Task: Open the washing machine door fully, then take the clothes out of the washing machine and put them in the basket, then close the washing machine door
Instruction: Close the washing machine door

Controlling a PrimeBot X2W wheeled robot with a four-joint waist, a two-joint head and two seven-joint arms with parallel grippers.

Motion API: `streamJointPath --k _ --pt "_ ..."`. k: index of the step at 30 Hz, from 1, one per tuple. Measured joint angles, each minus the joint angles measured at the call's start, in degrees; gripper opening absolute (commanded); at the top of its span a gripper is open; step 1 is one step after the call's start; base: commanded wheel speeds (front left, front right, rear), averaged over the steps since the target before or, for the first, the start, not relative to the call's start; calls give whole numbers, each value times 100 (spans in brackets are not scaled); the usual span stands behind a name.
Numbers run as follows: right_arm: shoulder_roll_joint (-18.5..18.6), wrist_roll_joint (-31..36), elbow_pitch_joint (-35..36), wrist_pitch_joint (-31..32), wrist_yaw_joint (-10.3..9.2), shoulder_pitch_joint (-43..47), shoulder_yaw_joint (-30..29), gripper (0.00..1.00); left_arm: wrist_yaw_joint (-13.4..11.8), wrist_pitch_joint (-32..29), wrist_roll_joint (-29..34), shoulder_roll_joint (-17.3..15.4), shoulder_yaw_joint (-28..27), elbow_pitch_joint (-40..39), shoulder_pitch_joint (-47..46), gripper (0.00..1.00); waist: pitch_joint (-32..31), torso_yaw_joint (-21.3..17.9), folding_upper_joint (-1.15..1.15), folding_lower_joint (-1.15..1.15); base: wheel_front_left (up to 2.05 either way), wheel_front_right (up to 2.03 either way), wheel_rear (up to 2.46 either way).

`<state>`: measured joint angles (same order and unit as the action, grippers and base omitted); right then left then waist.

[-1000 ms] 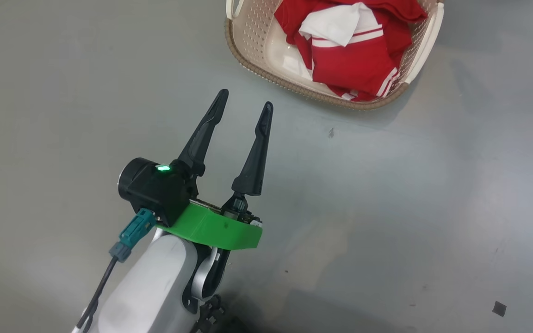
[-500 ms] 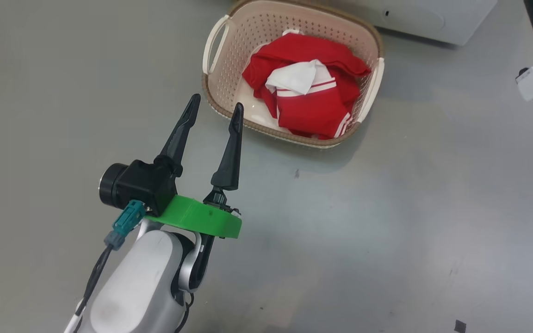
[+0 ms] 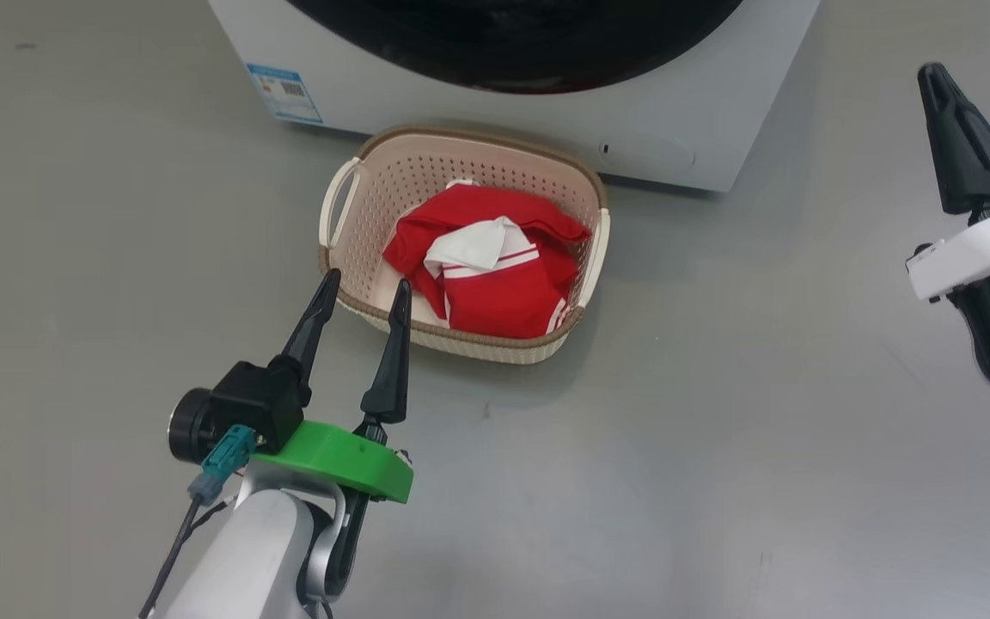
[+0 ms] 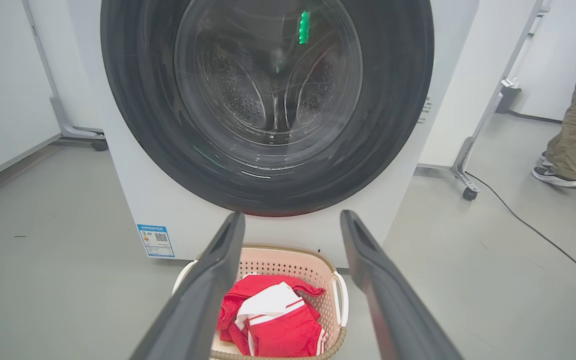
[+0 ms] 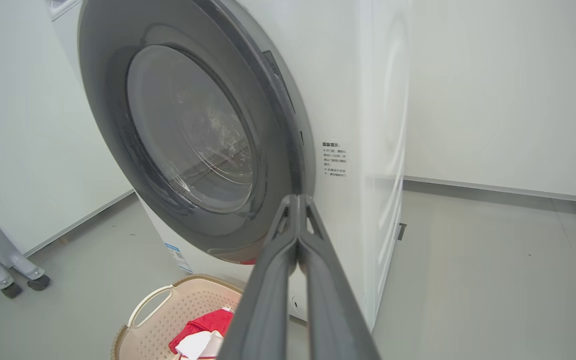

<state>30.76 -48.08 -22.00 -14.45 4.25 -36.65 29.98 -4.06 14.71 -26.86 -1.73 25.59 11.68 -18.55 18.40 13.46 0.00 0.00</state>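
Note:
The washing machine [image 3: 546,129] stands at the top of the head view, and its black-rimmed door [image 3: 512,52] lies flat against the front. The door [image 4: 133,100] fills the left wrist view, with the steel drum showing through the glass. The basket [image 3: 392,189] sits on the floor right in front of the machine, holding the red and white clothes [image 3: 504,292]. My left gripper [image 3: 368,279] is open and empty, its tips by the basket's near left rim. My right gripper [image 3: 933,73] is shut and empty at the right, and points at the door's edge [image 5: 193,130].
A person's legs [image 4: 573,125] stand at the far right of the left wrist view. A cable [image 4: 533,230] runs over the grey floor there, beside a wheeled frame foot [image 4: 463,165]. Another castor foot [image 5: 13,280] stands left of the machine.
The head camera has swung up, bringing the washing machine and my right gripper into the picture. My open left gripper's tips now stand closer to the basket's near rim. The clothes lie as before.

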Motion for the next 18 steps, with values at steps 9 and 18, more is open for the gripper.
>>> streamJointPath --k 9,18 --pt "-386 -30 151 0 -298 1294 -775 0 38 0 -38 -11 -346 100 440 100 -755 -267 0 0 0 0 0" --pt "-693 305 687 0 -413 2202 -1199 0 34 0 -37 -44 -731 86 891 100 -1369 -498 0 0 0 0 0"
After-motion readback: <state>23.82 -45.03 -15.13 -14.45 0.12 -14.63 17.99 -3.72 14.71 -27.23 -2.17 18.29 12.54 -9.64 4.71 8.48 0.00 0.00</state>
